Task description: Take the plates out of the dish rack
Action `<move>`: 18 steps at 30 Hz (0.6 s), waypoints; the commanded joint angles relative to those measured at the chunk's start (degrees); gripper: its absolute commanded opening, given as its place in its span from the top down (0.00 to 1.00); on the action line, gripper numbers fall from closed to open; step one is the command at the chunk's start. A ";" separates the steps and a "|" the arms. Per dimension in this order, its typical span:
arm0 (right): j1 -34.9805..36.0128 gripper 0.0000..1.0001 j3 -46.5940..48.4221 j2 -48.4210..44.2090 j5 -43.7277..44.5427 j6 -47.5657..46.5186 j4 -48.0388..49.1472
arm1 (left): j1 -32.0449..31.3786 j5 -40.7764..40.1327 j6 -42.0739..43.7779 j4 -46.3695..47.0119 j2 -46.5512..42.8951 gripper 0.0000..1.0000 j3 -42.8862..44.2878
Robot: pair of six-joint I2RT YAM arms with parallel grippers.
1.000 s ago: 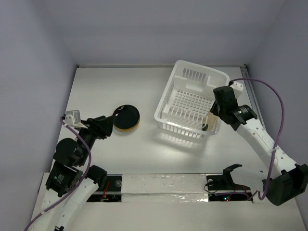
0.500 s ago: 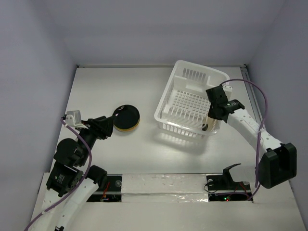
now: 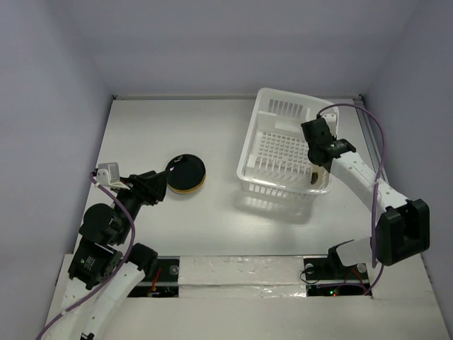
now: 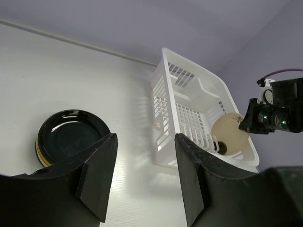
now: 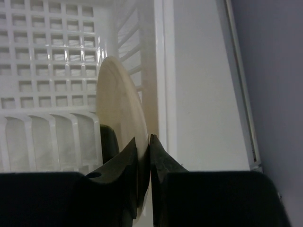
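Note:
The white dish rack (image 3: 249,145) sits at the right of the table. A tan plate (image 5: 118,104) stands on edge in its near right corner, also visible in the top view (image 3: 313,175) and the left wrist view (image 4: 229,132). My right gripper (image 5: 143,146) is shut on this plate's rim, one finger on each face. A stack of plates (image 3: 186,173) with a dark one on top lies left of the rack. My left gripper (image 4: 144,156) hovers open and empty near that stack (image 4: 71,139).
A small dark thing (image 5: 109,142) sits by the tan plate's foot inside the rack; I cannot tell what it is. The rack's right wall (image 5: 158,71) is close beside my right fingers. The table's right edge rail (image 5: 239,80) runs just beyond.
My right gripper has swung in over the rack's right corner and closed on the tan plate's rim. The rack has shifted slightly to the right. The left arm has not moved.

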 commanded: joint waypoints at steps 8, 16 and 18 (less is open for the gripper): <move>-0.48 1.00 4.85 -11.89 2.65 -5.39 6.62 | 0.86 0.72 0.66 2.93 2.06 0.52 -0.23; 0.83 1.00 12.06 -19.90 -9.12 -2.68 4.41 | 2.43 0.28 0.66 2.84 1.98 0.52 -0.15; 2.94 1.00 11.28 -21.31 -19.00 -0.91 8.44 | 3.05 0.46 0.66 3.02 1.98 0.54 -0.23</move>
